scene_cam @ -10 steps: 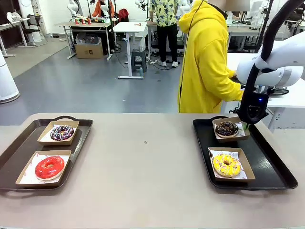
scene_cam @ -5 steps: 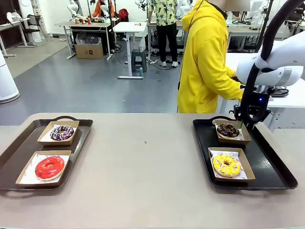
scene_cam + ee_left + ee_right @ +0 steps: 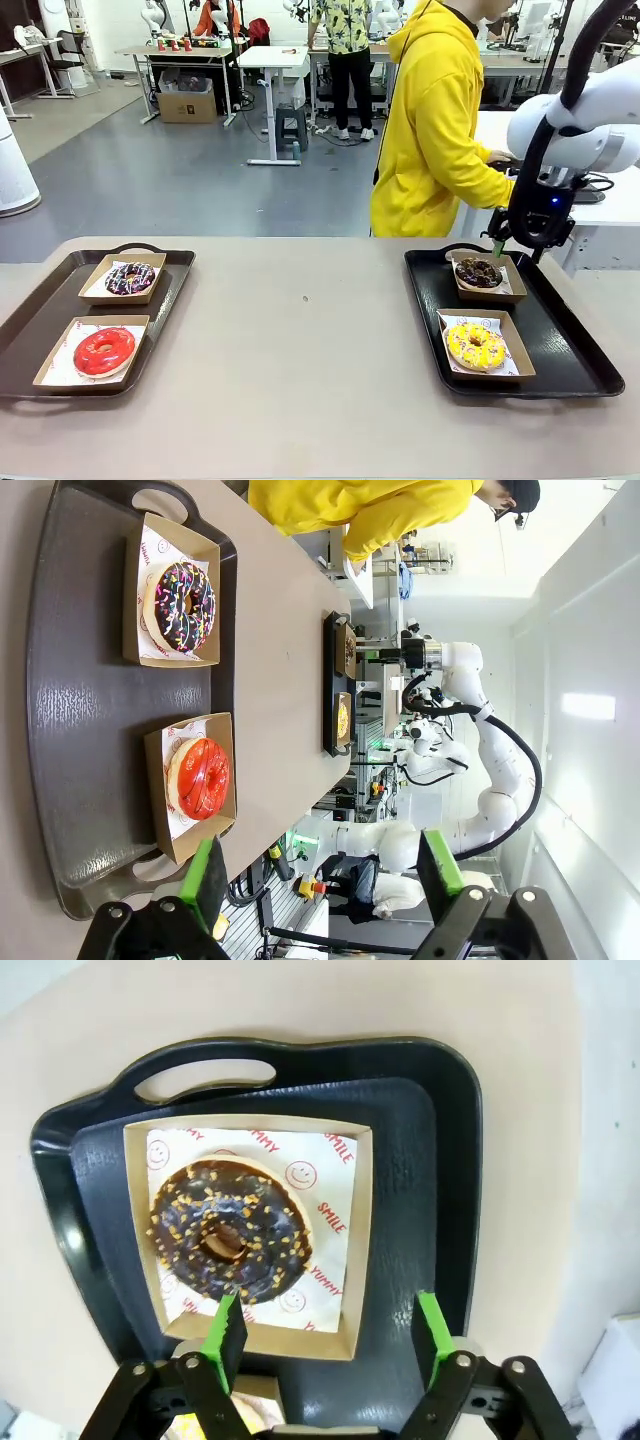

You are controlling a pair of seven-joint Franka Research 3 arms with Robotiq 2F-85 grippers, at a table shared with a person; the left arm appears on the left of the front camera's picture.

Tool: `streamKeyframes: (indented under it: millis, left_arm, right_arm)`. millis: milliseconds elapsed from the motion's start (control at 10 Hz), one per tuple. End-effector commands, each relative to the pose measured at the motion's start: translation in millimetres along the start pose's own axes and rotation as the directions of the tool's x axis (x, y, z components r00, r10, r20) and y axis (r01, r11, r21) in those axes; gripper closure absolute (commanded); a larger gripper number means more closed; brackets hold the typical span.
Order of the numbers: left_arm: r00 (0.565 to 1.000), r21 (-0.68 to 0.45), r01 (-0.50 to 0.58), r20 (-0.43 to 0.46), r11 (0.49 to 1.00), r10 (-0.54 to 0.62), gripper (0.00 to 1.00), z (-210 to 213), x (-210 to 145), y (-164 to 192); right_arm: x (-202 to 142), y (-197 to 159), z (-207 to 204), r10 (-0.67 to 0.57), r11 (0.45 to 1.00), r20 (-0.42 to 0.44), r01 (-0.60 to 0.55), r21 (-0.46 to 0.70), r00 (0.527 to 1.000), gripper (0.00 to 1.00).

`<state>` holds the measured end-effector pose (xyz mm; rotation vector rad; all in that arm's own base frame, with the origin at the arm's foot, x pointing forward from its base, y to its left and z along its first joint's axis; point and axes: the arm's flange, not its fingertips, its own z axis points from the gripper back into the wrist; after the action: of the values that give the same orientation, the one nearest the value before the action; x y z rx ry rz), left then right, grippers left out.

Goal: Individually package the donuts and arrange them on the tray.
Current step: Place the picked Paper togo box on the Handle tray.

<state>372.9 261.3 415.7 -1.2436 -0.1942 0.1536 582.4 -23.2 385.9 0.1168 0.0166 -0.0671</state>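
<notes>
On the beige worktop [image 3: 300, 350] two dark trays sit at the left and right of the front view. The left tray [image 3: 40, 330] carries two paper-lined cardboard boxes: the dark chocolate donut with coloured sprinkles [image 3: 130, 278] in the far one and the glossy red donut [image 3: 104, 351] in the near one. The right tray [image 3: 570, 350] also carries two boxes, with the brown chocolate donut [image 3: 479, 271] farther back and the yellow sprinkled donut [image 3: 476, 345] nearer.

The right pincer [image 3: 520, 250] hangs just above the far right corner of the brown donut's box [image 3: 462, 291], jaws spread and empty. In its wrist view the green pads [image 3: 225, 1340] stand apart above the box's lower right edge, the donut [image 3: 230, 1232] lying at centre left on smiley-printed paper.

The left pincer [image 3: 325, 880] is open and empty at the bottom of its wrist view, above the left tray's edge [image 3: 80, 700].

A person in a yellow hoodie [image 3: 435, 130] stands behind the worktop at upper right.
</notes>
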Motion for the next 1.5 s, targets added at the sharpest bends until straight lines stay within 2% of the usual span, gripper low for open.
streamKeyframes:
  millis: [0,100,200,300,400,600,700,800,1000,1100,1200,1300,1400]
  left_arm:
    - [1.0,0.007,0.003,-0.003,1.0,-0.003,0.0,0.8,-1.3,-1.3]
    - [1.0,0.007,0.003,-0.003,1.0,-0.003,0.0,0.8,-1.3,-1.3]
    - [1.0,0.007,0.003,-0.003,1.0,-0.003,0.0,0.8,-1.3,-1.3]
    - [1.0,0.007,0.003,-0.003,1.0,-0.003,0.0,0.8,-1.3,-1.3]
    - [1.0,0.007,0.003,-0.003,1.0,-0.003,0.0,0.8,-1.3,-1.3]
    - [1.0,0.007,0.003,-0.003,1.0,-0.003,0.0,0.8,-1.3,-1.3]
    - [1.0,0.007,0.003,-0.003,1.0,-0.003,0.0,0.8,-1.3,-1.3]
    - [1.0,0.007,0.003,-0.003,1.0,-0.003,0.0,0.8,-1.3,-1.3]
    - [1.0,0.007,0.003,-0.003,1.0,-0.003,0.0,0.8,-1.3,-1.3]
    - [1.0,0.007,0.003,-0.003,1.0,-0.003,0.0,0.8,-1.3,-1.3]
    - [1.0,0.007,0.003,-0.003,1.0,-0.003,0.0,0.8,-1.3,-1.3]
    - [1.0,0.007,0.003,-0.003,1.0,-0.003,0.0,0.8,-1.3,-1.3]
    - [1.0,0.007,0.003,-0.003,1.0,-0.003,0.0,0.8,-1.3,-1.3]
  right_arm:
    - [-30.2,-25.6,18.3,0.118,0.976,-0.018,-0.112,0.188,0.993,0.0]
    - [-45.7,-49.1,36.7,0.186,0.928,0.015,-0.181,0.327,0.982,0.0]
    - [-57.7,-76.2,53.9,0.224,0.856,0.04,-0.216,0.47,0.974,0.0]
    - [-63.1,-110.2,67.4,0.215,0.766,0.076,-0.217,0.605,0.974,0.0]
    - [-65.9,-149.2,73.6,0.181,0.649,0.085,-0.184,0.739,0.98,0.0]
    - [-75.7,-206.3,67.6,0.193,0.457,0.128,-0.204,0.866,0.973,0.0]
    - [-77.3,-227.9,58.7,0.178,0.398,0.117,-0.18,0.9,0.977,0.0]
    - [-78.1,-243.4,43.8,0.145,0.36,0.108,-0.154,0.92,0.983,0.0]
    - [-78.8,-257.0,17.7,0.13,0.328,0.078,-0.117,0.937,0.988,0.0]
    - [-79.1,-257.9,9.3,0.107,0.332,0.069,-0.101,0.938,0.992,0.0]
    - [-77.8,-250.2,6.6,0.025,0.361,0.133,-0.133,0.923,0.991,0.0]
    - [-86.8,-259.8,-0.2,0.13,0.339,0.067,-0.107,0.935,0.989,0.0]
    - [-86.8,-259.8,-0.2,0.13,0.339,0.067,-0.107,0.935,0.989,0.0]
